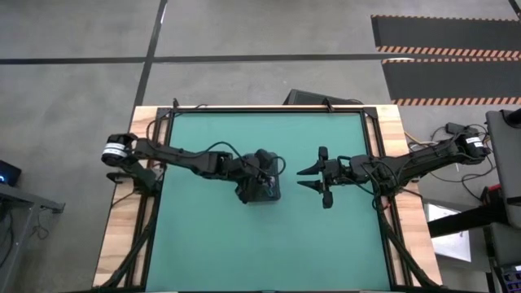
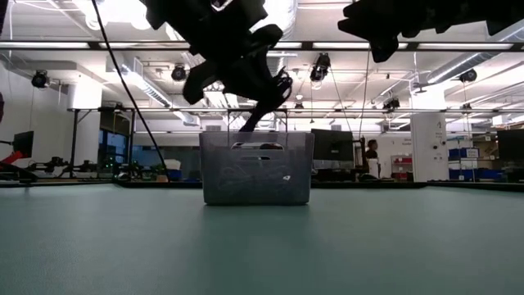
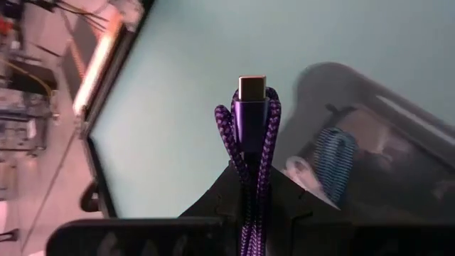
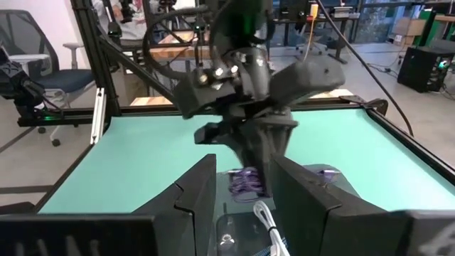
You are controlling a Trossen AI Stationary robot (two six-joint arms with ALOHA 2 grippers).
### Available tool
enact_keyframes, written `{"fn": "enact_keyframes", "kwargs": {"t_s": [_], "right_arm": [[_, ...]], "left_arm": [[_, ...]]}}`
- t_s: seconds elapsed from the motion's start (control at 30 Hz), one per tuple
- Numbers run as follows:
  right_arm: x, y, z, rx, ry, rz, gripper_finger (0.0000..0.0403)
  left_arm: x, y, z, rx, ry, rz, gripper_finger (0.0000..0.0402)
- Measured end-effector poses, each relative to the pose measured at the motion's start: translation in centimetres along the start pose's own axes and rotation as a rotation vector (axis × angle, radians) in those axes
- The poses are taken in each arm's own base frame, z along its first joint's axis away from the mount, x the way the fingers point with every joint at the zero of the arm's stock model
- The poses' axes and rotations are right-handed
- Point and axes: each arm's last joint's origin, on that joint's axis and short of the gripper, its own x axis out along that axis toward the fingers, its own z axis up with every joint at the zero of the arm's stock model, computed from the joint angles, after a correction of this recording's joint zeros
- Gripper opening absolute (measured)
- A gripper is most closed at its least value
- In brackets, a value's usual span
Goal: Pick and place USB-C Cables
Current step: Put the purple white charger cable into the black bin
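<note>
Left hand over the bin mid-worktop, clenched on a purple braided cable, plug end up. More cables lie in the bin. Judgement: lower inside the walls before releasing, so the loop does not snag the rim. Right hand just beside, fingers apart, empty.

Past the right gripper, whose two dark fingers stood apart, the left gripper hung over the green table, pinched shut on a purple braided USB-C cable bunched just above the grey tray. A white cable lay in the tray. An office chair stood beyond the table.
</note>
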Motion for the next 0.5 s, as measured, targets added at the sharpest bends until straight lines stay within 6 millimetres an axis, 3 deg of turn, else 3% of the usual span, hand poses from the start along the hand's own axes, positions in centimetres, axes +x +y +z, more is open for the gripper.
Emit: {"fn": "enact_keyframes", "kwargs": {"t_s": [0.5], "right_arm": [[0.0, 0.0, -0.1, -0.001, 0.007, -0.001, 0.0123]], "left_arm": [[1.7, -0.4, -0.5, -0.003, 0.01, -0.022, 0.0013]]}}
